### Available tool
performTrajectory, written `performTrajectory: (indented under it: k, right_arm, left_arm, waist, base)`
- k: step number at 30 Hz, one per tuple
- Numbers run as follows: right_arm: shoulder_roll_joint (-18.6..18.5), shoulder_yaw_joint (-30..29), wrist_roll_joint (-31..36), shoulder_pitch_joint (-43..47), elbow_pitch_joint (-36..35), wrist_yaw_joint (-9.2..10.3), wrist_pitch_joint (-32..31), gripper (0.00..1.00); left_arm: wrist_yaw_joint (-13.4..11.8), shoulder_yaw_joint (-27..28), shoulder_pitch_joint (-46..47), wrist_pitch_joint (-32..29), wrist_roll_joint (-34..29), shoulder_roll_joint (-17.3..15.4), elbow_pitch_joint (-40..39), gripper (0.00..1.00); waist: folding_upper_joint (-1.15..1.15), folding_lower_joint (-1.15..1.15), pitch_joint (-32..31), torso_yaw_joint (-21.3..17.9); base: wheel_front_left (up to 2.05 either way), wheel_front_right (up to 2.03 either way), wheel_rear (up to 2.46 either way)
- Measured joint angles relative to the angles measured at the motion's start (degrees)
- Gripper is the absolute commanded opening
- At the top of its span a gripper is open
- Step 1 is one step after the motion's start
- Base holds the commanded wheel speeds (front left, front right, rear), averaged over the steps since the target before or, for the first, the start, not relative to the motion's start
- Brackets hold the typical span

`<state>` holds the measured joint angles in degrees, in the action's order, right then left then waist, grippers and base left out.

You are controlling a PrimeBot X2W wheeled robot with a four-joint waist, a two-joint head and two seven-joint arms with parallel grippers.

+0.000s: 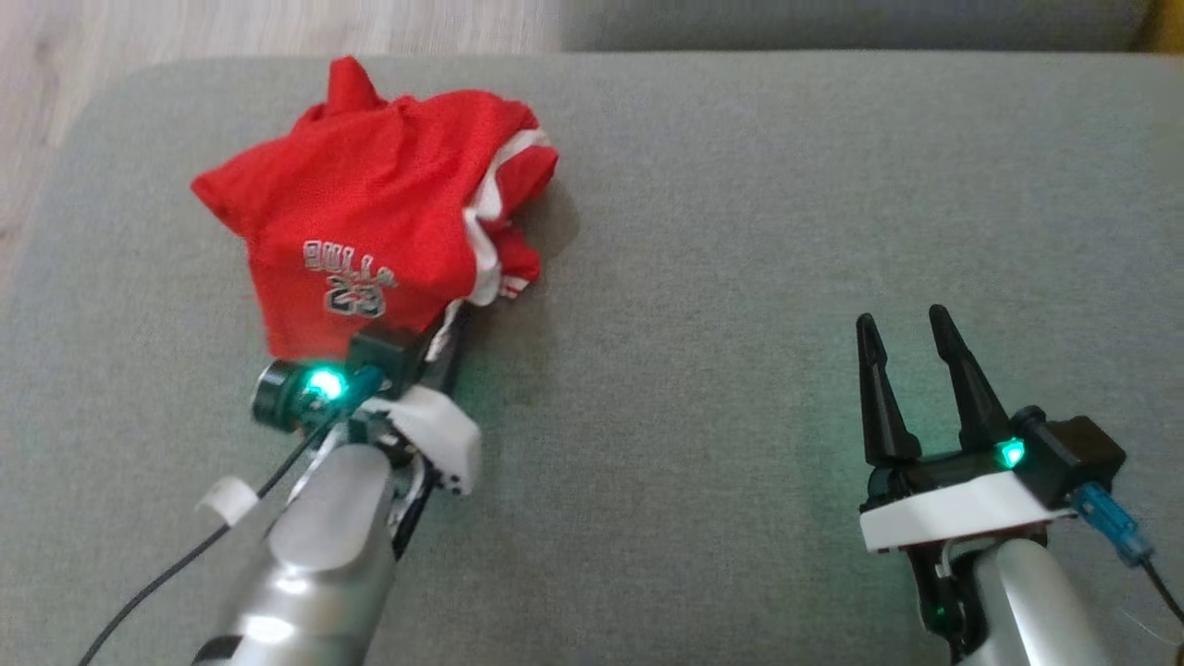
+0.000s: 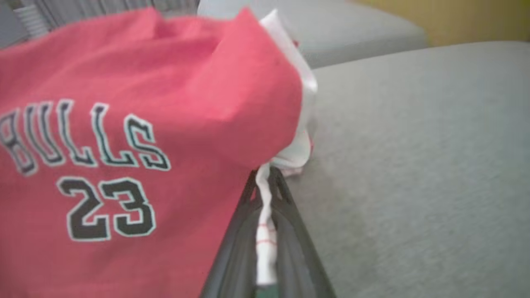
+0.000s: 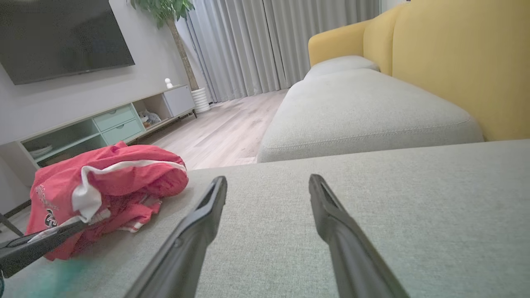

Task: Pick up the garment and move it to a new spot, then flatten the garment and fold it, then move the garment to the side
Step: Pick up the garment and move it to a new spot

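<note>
Grey woven cushion [image 1: 721, 277] carries everything here. The red jersey [image 1: 370, 213] sits bunched in a heap near the cushion's far left corner. Its printed front, "BULLS 23", drapes toward me, and white edging shows along its right side. My left gripper [image 2: 265, 176] reaches in at the heap's near edge. Its fingers [image 2: 290, 231] are pressed together on a strip of white trim [image 2: 265, 215], which runs down between them, and red cloth hangs over their left side. My right gripper [image 1: 903, 316] is well apart from the jersey, over the cushion toward its near right corner. Its fingers are spread wide with nothing between them, tips pointing at the far edge. A green light [image 1: 324, 382] glows on my left wrist, another on my right.
</note>
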<state>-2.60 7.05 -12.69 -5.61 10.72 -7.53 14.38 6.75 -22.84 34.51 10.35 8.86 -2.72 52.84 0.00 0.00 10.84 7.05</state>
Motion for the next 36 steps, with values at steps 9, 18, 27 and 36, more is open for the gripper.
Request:
performTrajectory:
  k: [9, 18, 27, 36]
  right_arm:
    - [0.01, 0.37, -1.40, 0.59, 0.66, 0.00, 0.00, 1.00]
    - [0.02, 2.33, -2.99, 0.29, 0.23, 0.00, 0.00, 1.00]
    - [0.00, 6.28, -7.21, -3.33, -2.27, 0.00, 0.00, 1.00]
    - [-0.05, 9.40, -10.95, -6.84, -5.20, 0.00, 0.00, 1.00]
  left_arm:
    - [0.82, -8.87, -0.25, -4.71, 10.71, -1.22, -21.14, 0.00]
    - [0.81, -8.61, 6.75, -12.95, 20.69, -2.94, -39.14, 0.00]
    - [0.26, -9.10, 17.79, -17.66, 19.44, -2.68, -38.06, 0.00]
    - [-1.31, -8.53, 26.79, -14.44, 16.05, -2.38, -27.74, 0.00]
  waist:
    - [0.00, -0.01, -5.11, -3.58]
    - [0.00, -0.01, -6.39, -10.94]
    - [0.00, 0.00, -3.64, -20.24]
    - [0.00, 0.01, 1.96, -28.63]
  base:
    - [0.00, 0.00, 0.00]
    - [0.00, 0.00, 0.00]
    - [0.00, 0.00, 0.00]
    - [0.00, 0.00, 0.00]
